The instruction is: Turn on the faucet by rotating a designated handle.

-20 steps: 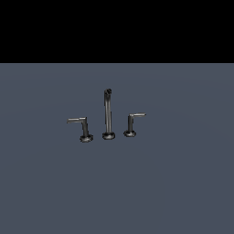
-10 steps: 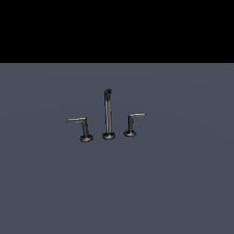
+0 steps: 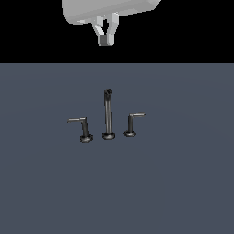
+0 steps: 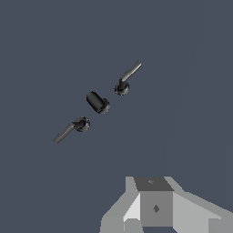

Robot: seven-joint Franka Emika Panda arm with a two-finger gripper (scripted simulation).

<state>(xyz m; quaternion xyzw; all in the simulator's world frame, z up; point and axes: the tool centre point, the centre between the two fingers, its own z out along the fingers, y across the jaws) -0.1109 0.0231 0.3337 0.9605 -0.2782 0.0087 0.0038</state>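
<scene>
one gripper (image 3: 106,40) is seen high above the faucet (image 3: 108,114), fingers pressed together on nothing. the handle (image 3: 133,123) stands well below, lever pointing to the exterior view's right.

We see a dark, glossy metal three-piece faucet (image 3: 108,116), its tall upright spout (image 3: 108,112) streaked with bright highlights. The dark L-shaped metal handle (image 3: 133,124) shows a paler sheen along its arm. Beneath lies a matt, smooth slate-blue tabletop (image 3: 183,183). The pale grey gripper (image 3: 106,39) looks smooth and plastic-like.
</scene>
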